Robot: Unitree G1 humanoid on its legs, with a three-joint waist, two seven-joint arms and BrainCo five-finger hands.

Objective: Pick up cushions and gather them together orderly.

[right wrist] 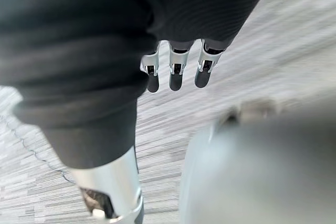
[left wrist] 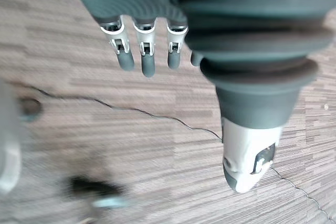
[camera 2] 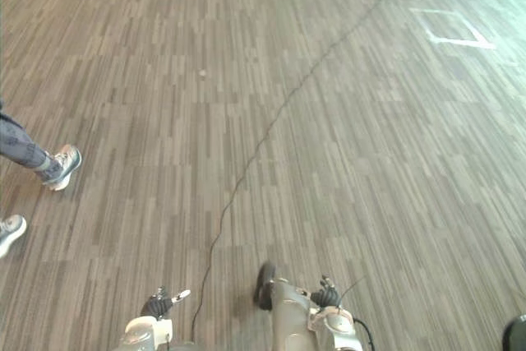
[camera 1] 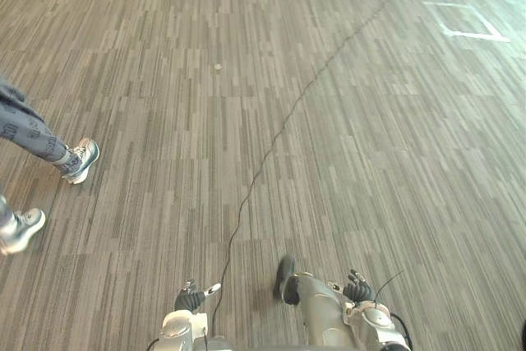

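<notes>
Left hand (left wrist: pixel 142 51) and right hand (right wrist: pixel 176 70) are hanging released, empty; a person's shoes (camera 1: pixel 80 159) are standing far left of the tape square (camera 1: pixel 475 36).

The left robot hand (left wrist: pixel 148 56) and the right robot hand (right wrist: pixel 176 74) are hanging straight-fingered over carpeted floor (camera 1: pixel 345 121) that is lying open ahead and to the right. A person is standing at the left, one shoe (camera 1: pixel 80 160) beyond the other shoe (camera 1: pixel 23 230), crowding that side. A white taped square (camera 1: pixel 470 20) is lying flat at the far right.
</notes>
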